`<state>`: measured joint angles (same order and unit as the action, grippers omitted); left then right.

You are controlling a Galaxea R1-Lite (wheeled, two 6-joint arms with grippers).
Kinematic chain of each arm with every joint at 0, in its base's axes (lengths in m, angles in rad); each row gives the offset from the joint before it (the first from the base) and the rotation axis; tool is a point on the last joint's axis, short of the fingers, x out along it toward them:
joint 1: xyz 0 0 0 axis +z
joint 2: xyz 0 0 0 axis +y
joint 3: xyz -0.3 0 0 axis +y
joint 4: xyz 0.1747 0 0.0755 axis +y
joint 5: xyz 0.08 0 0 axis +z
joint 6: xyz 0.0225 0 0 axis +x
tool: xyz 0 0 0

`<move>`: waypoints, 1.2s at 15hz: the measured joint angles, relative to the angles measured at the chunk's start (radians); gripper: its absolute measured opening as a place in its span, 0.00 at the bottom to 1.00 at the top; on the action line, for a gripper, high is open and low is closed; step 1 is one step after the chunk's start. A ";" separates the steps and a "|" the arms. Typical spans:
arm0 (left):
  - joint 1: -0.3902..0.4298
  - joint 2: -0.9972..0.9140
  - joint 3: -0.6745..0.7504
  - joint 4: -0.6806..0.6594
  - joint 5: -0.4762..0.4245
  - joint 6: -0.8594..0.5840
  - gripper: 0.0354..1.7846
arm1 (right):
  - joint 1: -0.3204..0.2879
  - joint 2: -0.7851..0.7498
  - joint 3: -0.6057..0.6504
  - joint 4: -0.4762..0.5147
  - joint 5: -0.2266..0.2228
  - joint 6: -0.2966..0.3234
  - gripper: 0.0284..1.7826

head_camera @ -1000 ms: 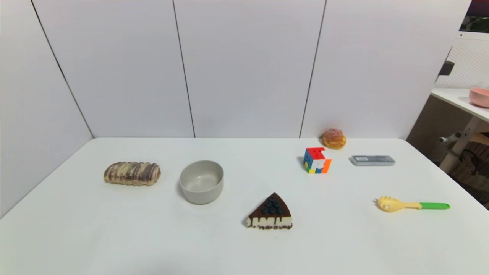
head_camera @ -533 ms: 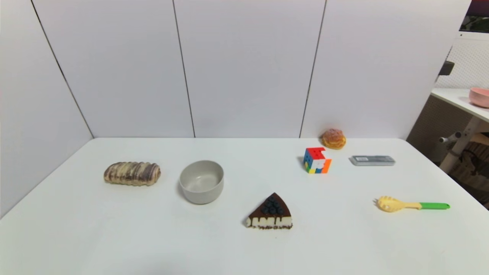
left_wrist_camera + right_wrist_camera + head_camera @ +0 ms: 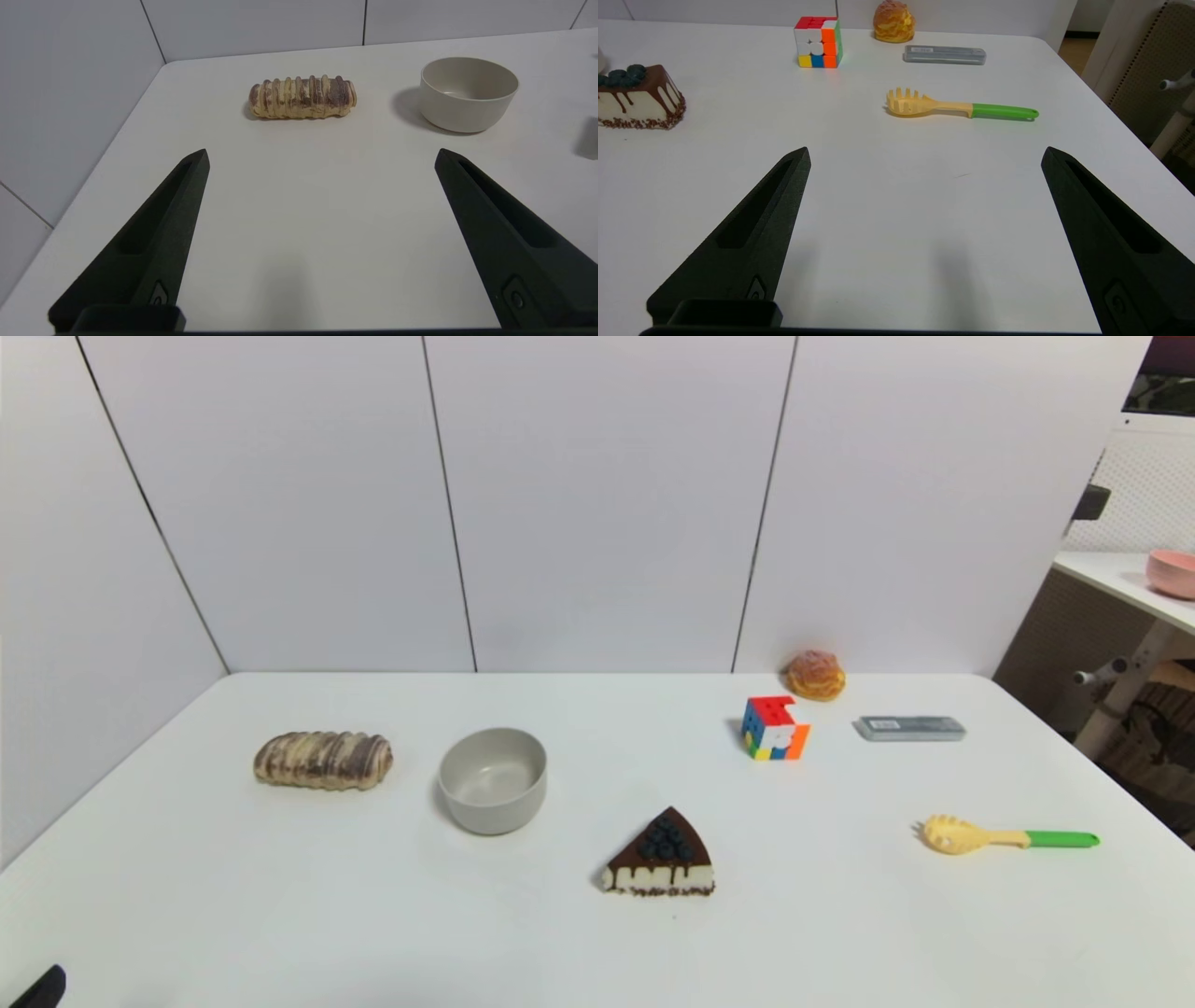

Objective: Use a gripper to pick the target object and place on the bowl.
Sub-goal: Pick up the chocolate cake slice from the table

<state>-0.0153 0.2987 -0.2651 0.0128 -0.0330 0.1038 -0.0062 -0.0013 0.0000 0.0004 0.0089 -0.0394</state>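
The chocolate cake slice (image 3: 661,859) with blueberries lies on the white table (image 3: 597,952), near the middle front; it also shows in the right wrist view (image 3: 637,98). The grey-white bowl (image 3: 493,779) stands empty to its left, also in the left wrist view (image 3: 468,93). My left gripper (image 3: 321,156) is open and empty, well above the table's front left; one dark tip (image 3: 39,987) shows at the head view's bottom left corner. My right gripper (image 3: 924,155) is open and empty over the front right, out of the head view.
A striped bread roll (image 3: 323,760) lies left of the bowl. A colour cube (image 3: 775,728), an orange puff pastry (image 3: 815,675) and a grey flat case (image 3: 911,728) sit at the back right. A yellow pasta fork with green handle (image 3: 1004,837) lies at the right.
A dark tip of my left gripper has come into the head view at the bottom left corner. Nothing on the table has moved.
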 joint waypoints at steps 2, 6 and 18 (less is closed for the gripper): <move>-0.018 0.112 -0.073 0.002 -0.014 0.045 0.96 | 0.000 0.000 0.000 0.000 0.000 0.000 0.96; -0.072 0.369 -0.208 0.003 -0.074 0.124 0.96 | 0.000 0.000 0.000 0.000 0.000 0.000 0.96; -0.574 1.129 -0.581 -0.006 -0.089 0.162 0.96 | 0.000 0.000 0.000 0.000 0.000 0.000 0.96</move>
<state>-0.5898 1.4277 -0.8457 0.0072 -0.1221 0.2660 -0.0062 -0.0013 0.0000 0.0000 0.0085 -0.0389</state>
